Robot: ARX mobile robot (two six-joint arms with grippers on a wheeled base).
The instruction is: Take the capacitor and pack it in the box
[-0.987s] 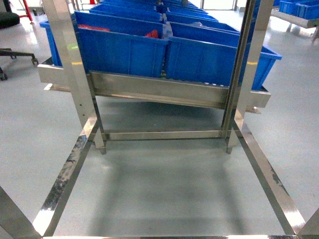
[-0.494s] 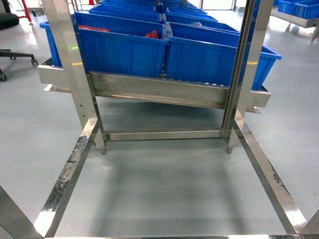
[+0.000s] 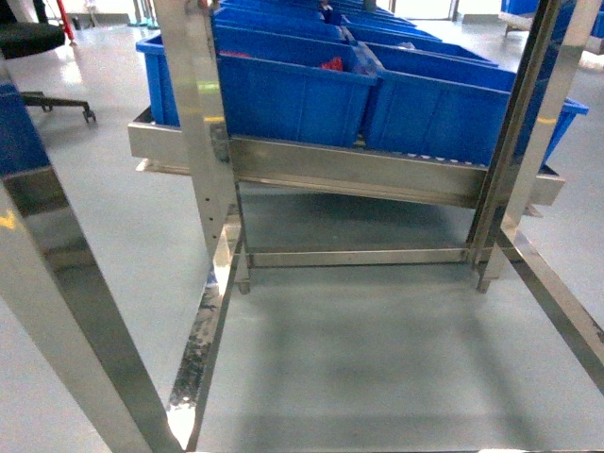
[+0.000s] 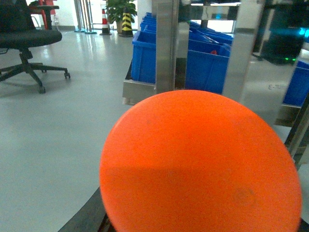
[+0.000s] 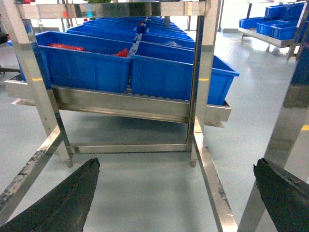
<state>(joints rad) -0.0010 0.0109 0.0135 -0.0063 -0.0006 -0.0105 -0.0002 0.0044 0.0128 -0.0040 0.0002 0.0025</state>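
Orange fills the left wrist view: a rounded orange-red piece (image 4: pixel 200 164), read as the capacitor, sits right against the lens. It appears to be carried at the left gripper, whose fingers are set partly open, most likely stopped by the piece. Right gripper (image 5: pixel 176 193): two dark fingers (image 5: pixel 63 200) at the frame's lower corners, spread wide apart, nothing between them.

Head view: neither arm visible. Stainless steel rack (image 3: pixel 208 142) ahead, sloped shelf carrying blue plastic bins (image 3: pixel 293 90); some bins hold red parts (image 3: pixel 332 64). Grey floor (image 3: pixel 377 368) below. An office chair (image 4: pixel 26 43) stands off to the left in the left wrist view.

Pink box: not in any view.

Progress, as judged: pick looks done, capacitor in hand. Packing not yet done; the box must first be found and reached, then the piece placed inside.
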